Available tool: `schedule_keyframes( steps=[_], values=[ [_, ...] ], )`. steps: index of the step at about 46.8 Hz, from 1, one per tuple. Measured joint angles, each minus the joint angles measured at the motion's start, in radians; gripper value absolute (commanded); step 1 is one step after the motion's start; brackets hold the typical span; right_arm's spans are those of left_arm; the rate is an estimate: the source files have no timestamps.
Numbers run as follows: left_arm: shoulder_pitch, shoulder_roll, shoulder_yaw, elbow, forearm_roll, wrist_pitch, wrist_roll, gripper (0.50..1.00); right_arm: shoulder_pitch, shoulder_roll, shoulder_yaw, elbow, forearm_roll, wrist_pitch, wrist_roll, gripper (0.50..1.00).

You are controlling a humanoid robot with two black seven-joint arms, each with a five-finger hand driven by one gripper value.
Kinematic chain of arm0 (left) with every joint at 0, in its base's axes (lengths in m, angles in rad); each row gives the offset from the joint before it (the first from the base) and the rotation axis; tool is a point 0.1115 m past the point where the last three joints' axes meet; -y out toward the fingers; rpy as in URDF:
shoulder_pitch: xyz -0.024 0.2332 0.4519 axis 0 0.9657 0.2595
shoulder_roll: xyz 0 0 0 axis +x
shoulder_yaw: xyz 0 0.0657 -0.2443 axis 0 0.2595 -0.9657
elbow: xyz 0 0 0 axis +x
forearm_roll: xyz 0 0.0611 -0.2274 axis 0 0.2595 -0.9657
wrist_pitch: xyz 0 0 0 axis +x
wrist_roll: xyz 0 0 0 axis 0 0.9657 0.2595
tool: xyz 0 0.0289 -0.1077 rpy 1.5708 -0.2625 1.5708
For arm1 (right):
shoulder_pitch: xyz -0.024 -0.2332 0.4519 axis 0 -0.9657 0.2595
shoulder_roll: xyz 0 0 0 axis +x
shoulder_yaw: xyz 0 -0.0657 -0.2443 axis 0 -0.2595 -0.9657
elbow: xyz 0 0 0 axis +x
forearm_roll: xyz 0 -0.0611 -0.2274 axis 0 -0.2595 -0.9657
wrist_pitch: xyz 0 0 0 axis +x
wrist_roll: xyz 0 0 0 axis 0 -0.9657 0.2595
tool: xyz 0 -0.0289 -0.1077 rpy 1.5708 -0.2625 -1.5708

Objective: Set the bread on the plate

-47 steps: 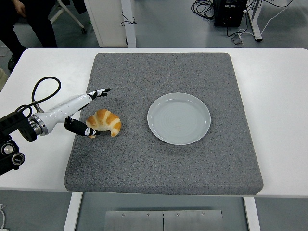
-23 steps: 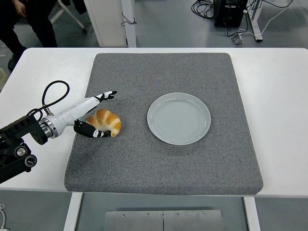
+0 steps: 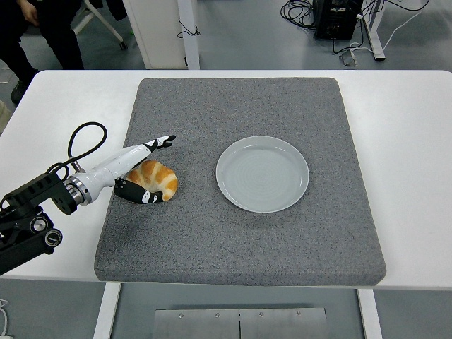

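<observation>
1. A grey mat [image 3: 240, 233] covers most of the middle of the frame.
2. The mat lies on a white table [image 3: 409, 141], bare at the left, right and top.
3. A person's dark legs [image 3: 42, 32] stand at upper left.
4. A white panel [image 3: 159, 32] rises at top centre-left.
5. Black cables [image 3: 300, 10] and a dark box [image 3: 339, 18] sit on the floor at upper right.
6. A metal plate [image 3: 240, 323] shows at bottom centre.

Bread [image 3: 157, 179] on the mat's [image 3: 240, 240] left part, plate [image 3: 263, 174] to its right, left hand [image 3: 134, 169] around the bread, mat on the table [image 3: 409, 141]
</observation>
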Motion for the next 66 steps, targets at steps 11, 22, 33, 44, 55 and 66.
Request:
schedule_keyframes(
  steps=[11, 22, 33, 44, 55, 66],
  values=[
    [0.0, -0.002, 0.0, 0.016, 0.0, 0.01, 0.0, 0.939, 0.0, 0.0, 0.0, 0.0, 0.0, 0.0, 0.0, 1.0],
    [-0.001, -0.015, 0.001, 0.043, 0.0, 0.016, 0.0, 0.756, 0.0, 0.0, 0.0, 0.0, 0.0, 0.0, 0.0, 1.0],
    [-0.001, -0.016, 0.002, 0.045, -0.003, 0.016, -0.037, 0.5, 0.0, 0.0, 0.0, 0.0, 0.0, 0.0, 0.0, 1.0],
    [-0.012, -0.005, 0.001, 0.042, -0.015, 0.011, -0.09, 0.5, 0.0, 0.0, 0.0, 0.0, 0.0, 0.0, 0.0, 1.0],
    [-0.046, 0.055, -0.009, 0.017, -0.017, 0.002, -0.12, 0.5, 0.0, 0.0, 0.0, 0.0, 0.0, 0.0, 0.0, 1.0],
    [-0.162, 0.121, -0.01, 0.01, -0.067, -0.055, -0.121, 0.5, 0.0, 0.0, 0.0, 0.0, 0.0, 0.0, 0.0, 1.0]
  ],
)
